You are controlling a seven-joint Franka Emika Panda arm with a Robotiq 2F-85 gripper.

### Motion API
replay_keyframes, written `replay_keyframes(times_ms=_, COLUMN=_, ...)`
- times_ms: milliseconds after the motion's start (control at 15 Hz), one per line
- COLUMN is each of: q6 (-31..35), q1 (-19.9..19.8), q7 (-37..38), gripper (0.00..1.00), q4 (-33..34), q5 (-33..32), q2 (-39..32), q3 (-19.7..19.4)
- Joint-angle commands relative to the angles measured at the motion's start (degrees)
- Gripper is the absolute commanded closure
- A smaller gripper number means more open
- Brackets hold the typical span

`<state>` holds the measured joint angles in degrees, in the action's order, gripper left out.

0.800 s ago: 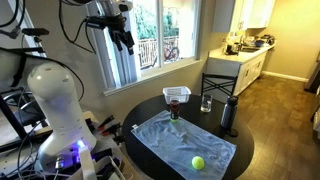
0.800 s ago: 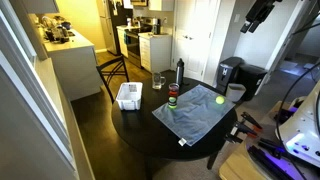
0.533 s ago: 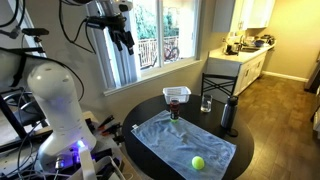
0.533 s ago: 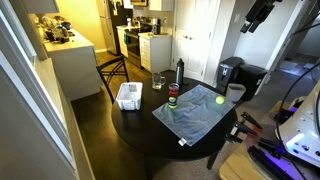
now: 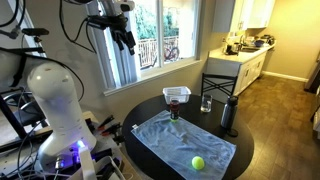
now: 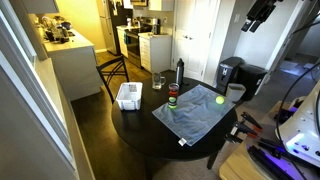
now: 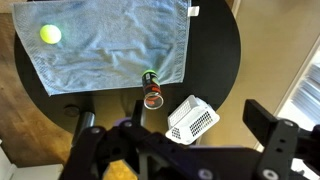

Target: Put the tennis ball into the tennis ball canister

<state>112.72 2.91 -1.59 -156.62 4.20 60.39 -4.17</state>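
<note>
The tennis ball (image 5: 198,162) lies on a blue-grey cloth (image 5: 185,143) on the round dark table (image 5: 240,150). It also shows in the other exterior view (image 6: 219,99) and in the wrist view (image 7: 50,34). The tennis ball canister (image 5: 175,110), clear with a red rim, stands upright at the cloth's edge (image 6: 173,96) (image 7: 151,92). My gripper (image 5: 126,40) hangs high above the table, far from both, near the window (image 6: 252,22). In the wrist view its fingers (image 7: 172,122) are wide apart and empty.
A white perforated basket (image 5: 177,95) (image 7: 192,120), a small clear glass (image 5: 206,103) and a tall dark bottle (image 5: 229,115) stand on the table beyond the canister. A dark chair (image 5: 218,85) stands behind the table. The robot base (image 5: 55,100) is beside it.
</note>
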Motion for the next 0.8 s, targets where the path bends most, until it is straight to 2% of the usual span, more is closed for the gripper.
replay_keyframes(times_ms=0, q6=-1.8, q1=-2.2, q7=-2.6, gripper=0.0, q4=1.3, q5=1.4, q2=0.1, q3=-5.1)
replay_keyframes(times_ms=533, q6=-0.4, q1=-10.0, q7=-3.0, gripper=0.0, q4=4.9, q5=3.9, q2=-4.8, q3=-20.5)
replay_keyframes(times_ms=733, q6=1.0, q1=-11.2, q7=-2.3, gripper=0.0, q4=6.9, q5=8.7, q2=-9.1, q3=-25.7)
